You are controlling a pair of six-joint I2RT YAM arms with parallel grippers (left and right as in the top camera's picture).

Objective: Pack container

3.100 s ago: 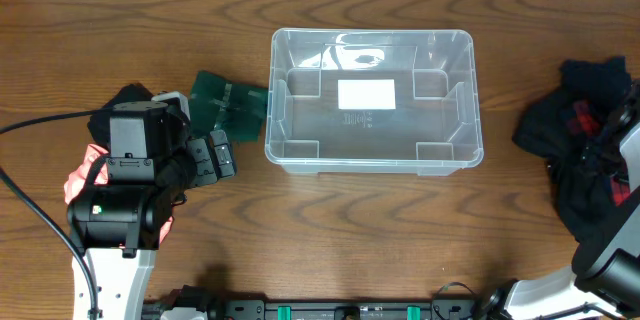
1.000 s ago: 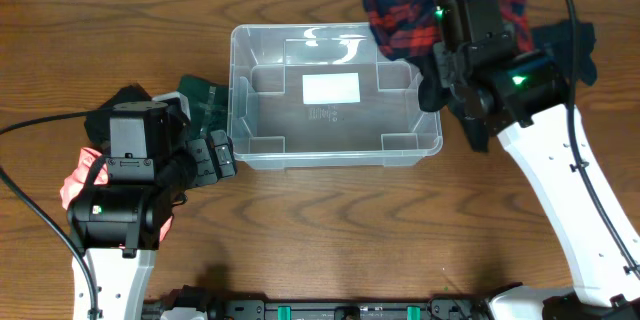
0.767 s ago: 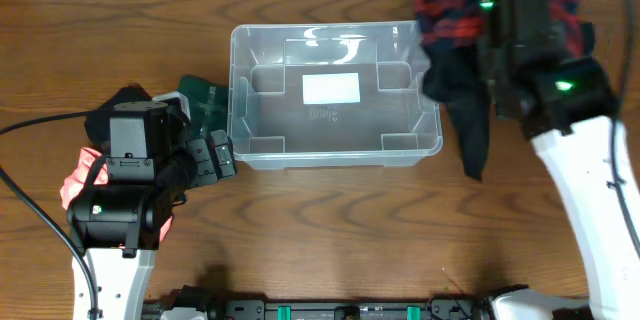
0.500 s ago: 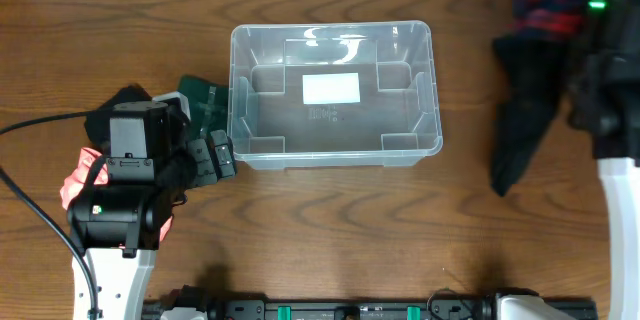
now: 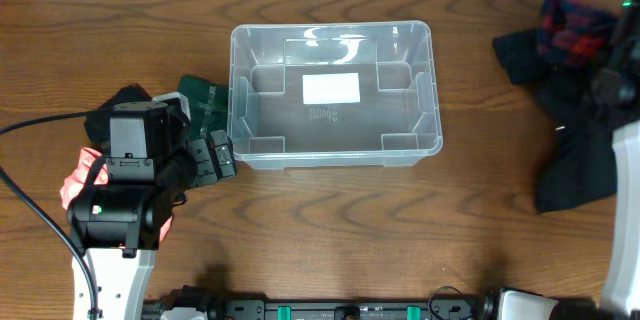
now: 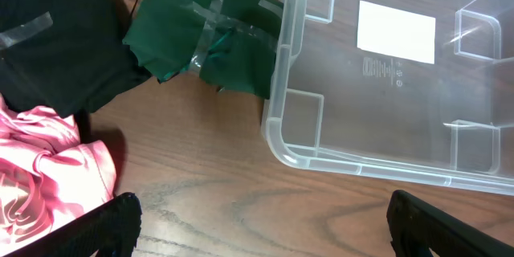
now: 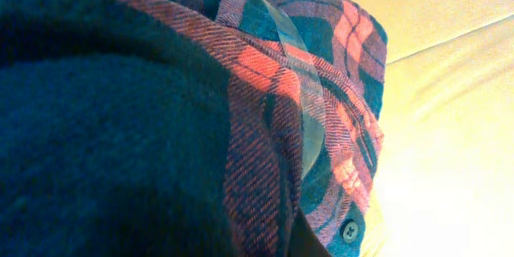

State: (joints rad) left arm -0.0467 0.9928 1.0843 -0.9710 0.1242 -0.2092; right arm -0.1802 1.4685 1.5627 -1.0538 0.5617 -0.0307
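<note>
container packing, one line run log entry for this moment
container: empty | left end effector: open, near green garment | right end effector: hidden by plaid shirt, right of container

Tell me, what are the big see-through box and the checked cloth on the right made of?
The container looks like clear, glossy moulded plastic: the table grain shows through it and its rim catches glare. The checked cloth looks like soft woven fabric, perhaps flannel: diagonal weave lines show close up, and a button suggests a shirt.
</note>
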